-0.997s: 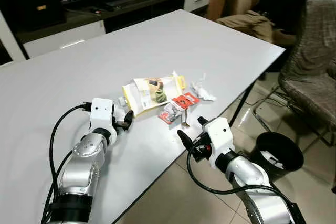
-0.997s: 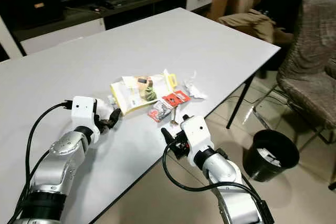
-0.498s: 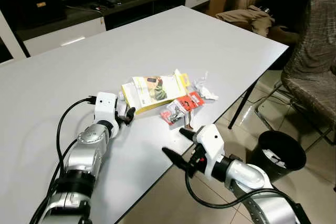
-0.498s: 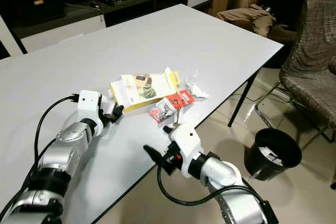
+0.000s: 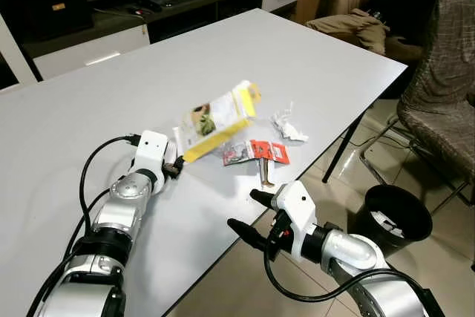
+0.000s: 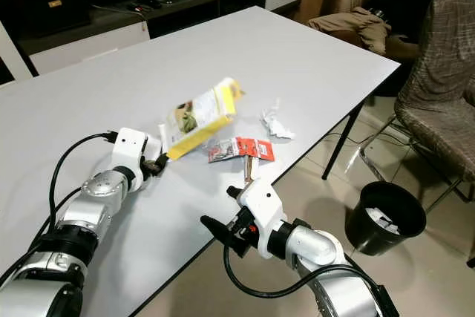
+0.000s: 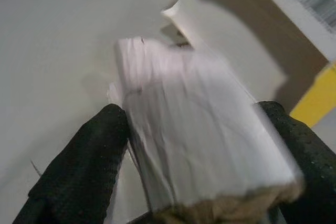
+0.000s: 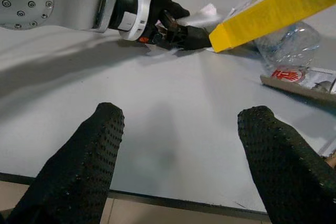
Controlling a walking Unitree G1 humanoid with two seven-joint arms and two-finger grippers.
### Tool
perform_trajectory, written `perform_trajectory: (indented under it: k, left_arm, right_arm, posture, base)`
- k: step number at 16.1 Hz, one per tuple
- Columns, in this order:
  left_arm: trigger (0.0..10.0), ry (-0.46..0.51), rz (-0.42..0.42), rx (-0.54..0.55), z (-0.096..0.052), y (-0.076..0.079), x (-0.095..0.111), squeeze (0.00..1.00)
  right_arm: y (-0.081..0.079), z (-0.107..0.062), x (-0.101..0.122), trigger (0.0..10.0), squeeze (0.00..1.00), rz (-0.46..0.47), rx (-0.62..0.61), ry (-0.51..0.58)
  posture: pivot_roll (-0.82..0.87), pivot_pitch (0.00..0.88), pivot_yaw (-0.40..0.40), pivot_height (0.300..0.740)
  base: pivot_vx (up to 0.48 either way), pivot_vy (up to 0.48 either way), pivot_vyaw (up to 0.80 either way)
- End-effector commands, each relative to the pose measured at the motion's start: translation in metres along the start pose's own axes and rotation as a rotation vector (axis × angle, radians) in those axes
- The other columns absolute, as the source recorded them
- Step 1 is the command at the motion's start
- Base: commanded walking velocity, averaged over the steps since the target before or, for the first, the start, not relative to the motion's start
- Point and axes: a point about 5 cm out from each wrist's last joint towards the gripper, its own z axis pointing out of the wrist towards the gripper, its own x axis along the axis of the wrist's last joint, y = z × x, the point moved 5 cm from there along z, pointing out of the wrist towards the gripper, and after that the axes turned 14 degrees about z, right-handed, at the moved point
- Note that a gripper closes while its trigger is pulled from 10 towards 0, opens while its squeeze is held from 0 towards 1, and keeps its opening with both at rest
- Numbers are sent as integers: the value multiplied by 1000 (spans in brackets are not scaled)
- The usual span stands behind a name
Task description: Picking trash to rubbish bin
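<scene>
Well in from the table's (image 5: pixel 312 57) near edge, the left claw (image 5: pixel 177 166) pinches the yellow packet's (image 5: pixel 215 119) near-left corner, its length tilting up far-right. Right claw (image 5: pixel 251 214) gapes empty; rubbish bin (image 5: pixel 391 217) sits right, nearer it.

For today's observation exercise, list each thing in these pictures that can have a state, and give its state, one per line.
Left gripper: shut on the yellow package's corner.
Yellow package: lifted, tilted up off the table.
Right gripper: open, at the table's near edge.
Red wrapper: lying flat.
Crumpled paper: lying loose.
Rubbish bin: upright, open.
</scene>
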Motion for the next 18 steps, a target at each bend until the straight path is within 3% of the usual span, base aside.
perform_trajectory:
  k: [1,11,16,18]
  left_arm:
    - [0,-43,8,-23,0,5,-11,0]
    - [0,13,8,-139,-7,16,-13,0]
    - [0,30,4,-227,-29,22,-19,0]
    - [0,77,22,-352,-59,29,-15,0]
  right_arm:
    - [-3,-1,6,10000,0,-5,18,13]
    - [-3,-2,4,10000,0,-8,10,13]
    - [4,0,11,10000,0,-12,-33,53]
    - [21,1,21,10000,0,-6,-130,114]
  posture:
    - [-160,0,-24,740]
    - [-153,0,-14,740]
    - [-143,0,-1,740]
    - [-129,0,-8,740]
  base:
    - [0,0,0]
    - [0,0,0]
    - [0,0,0]
    - [0,0,0]
